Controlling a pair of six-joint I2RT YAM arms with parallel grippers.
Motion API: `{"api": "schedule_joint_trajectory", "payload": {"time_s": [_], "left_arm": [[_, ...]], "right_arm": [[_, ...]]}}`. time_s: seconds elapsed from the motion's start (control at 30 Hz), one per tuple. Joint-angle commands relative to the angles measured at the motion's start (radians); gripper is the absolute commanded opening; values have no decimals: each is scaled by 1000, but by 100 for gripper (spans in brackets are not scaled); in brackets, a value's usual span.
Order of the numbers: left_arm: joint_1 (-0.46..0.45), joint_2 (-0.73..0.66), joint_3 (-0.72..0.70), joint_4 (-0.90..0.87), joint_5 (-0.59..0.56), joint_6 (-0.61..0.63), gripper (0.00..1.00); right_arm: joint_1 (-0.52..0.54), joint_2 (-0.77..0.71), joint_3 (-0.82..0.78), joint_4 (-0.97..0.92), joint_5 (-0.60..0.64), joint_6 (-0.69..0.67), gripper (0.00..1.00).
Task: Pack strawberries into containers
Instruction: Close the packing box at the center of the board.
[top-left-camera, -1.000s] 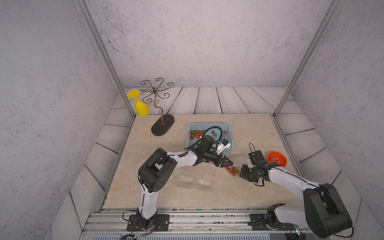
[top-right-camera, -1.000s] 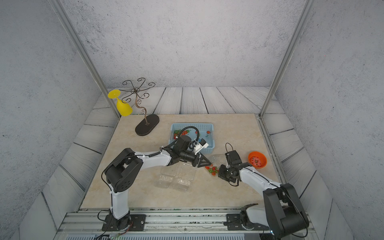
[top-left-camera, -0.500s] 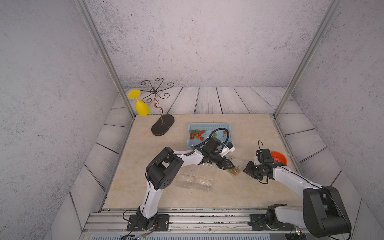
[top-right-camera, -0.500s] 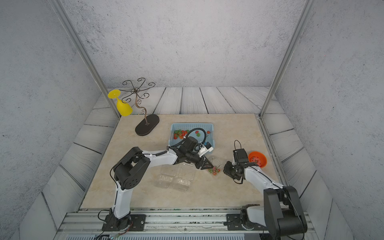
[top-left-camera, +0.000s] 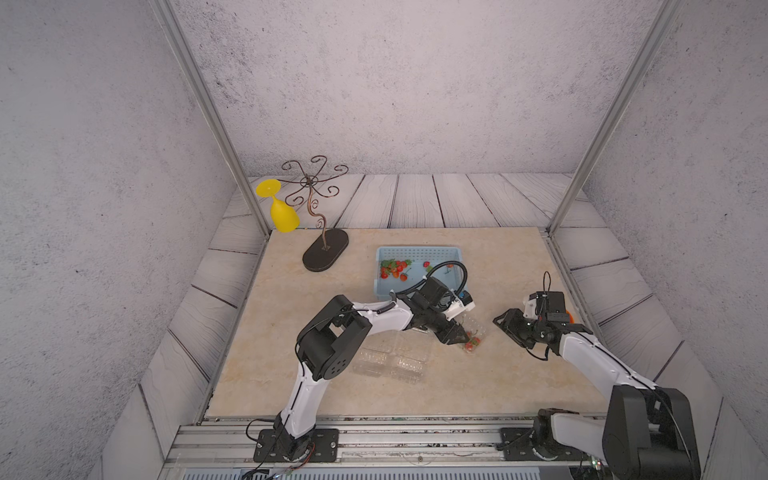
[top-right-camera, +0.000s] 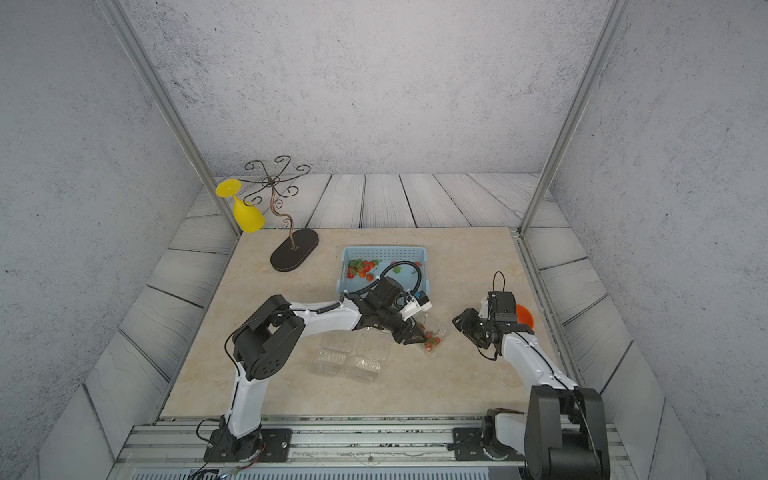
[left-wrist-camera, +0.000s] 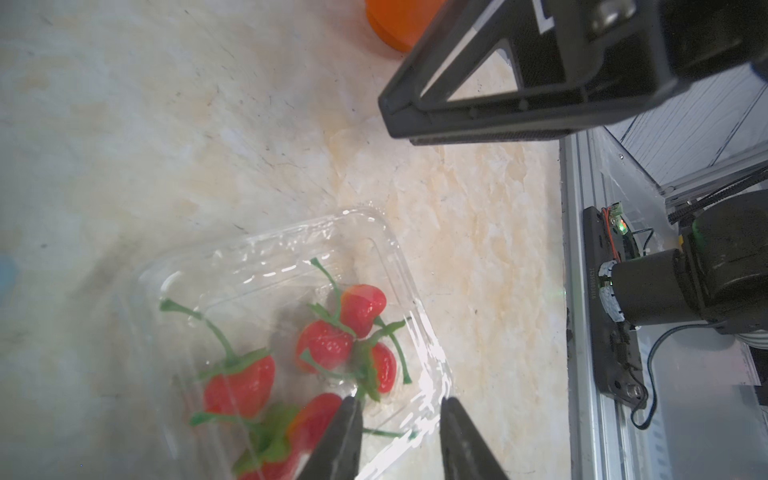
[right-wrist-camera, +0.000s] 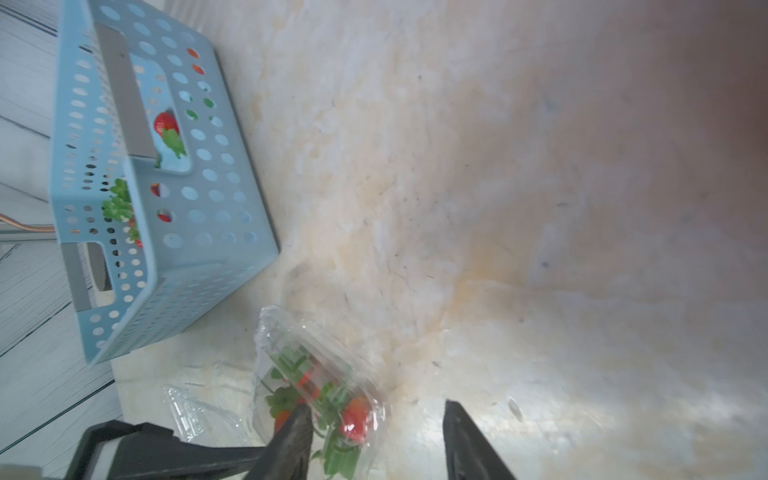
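- On the beige bench (top-left-camera: 332, 395), in both top views, the loaded clear plastic clamshell container (top-left-camera: 473, 338) sits between the two arms. The left jaws are on it. The right jaws are near it and point its way across bare bench; they stand apart and hold nothing.
- The light blue perforated plastic basket (top-left-camera: 419, 250) holds most of the small red strawberries with green caps (top-left-camera: 395, 270). It lies beyond the container, farther from the right jaws than from the left arm (top-left-camera: 374, 322), whose wrist and cable cross its near edge.
- Two empty clear clamshell containers (top-right-camera: 349, 357) lie side by side just beside that forearm. The orange bowl (top-right-camera: 525, 316) is close behind the right wrist.
- In the left wrist view, the left jaws straddle the container's near rim, one jaw inside above the berries and one outside. They look closed on the plastic. A handful of strawberries (left-wrist-camera: 324, 347) is bunched at that end, and the far end is bare. The right jaws hang beyond the far rim, not touching it.
- In the right wrist view, one end of the container, with berries, and bare bench show between the parted right jaws. The rest of the container (right-wrist-camera: 291, 332) lies off to one jaw's side, and its long axis seems to run toward the basket (right-wrist-camera: 199, 208).
- I judge that the free right arm has the open approach, while the basket's wall and the left arm crowd any reach for more berries.
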Motion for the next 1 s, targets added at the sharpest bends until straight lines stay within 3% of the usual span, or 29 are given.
{"api": "schedule_joint_trajectory", "payload": {"time_s": [0.0,0.4,0.97], "left_arm": [[-7,45,16,-45,-21,30,36],[-9,42,7,-51,-30,34,36],[-9,38,-4,-34,-30,25,35]], "right_arm": [[-3,51,14,49,-85,-12,53],[-2,184,-47,181,-152,-10,49],[9,203,-118,229,-178,6,28]]}}
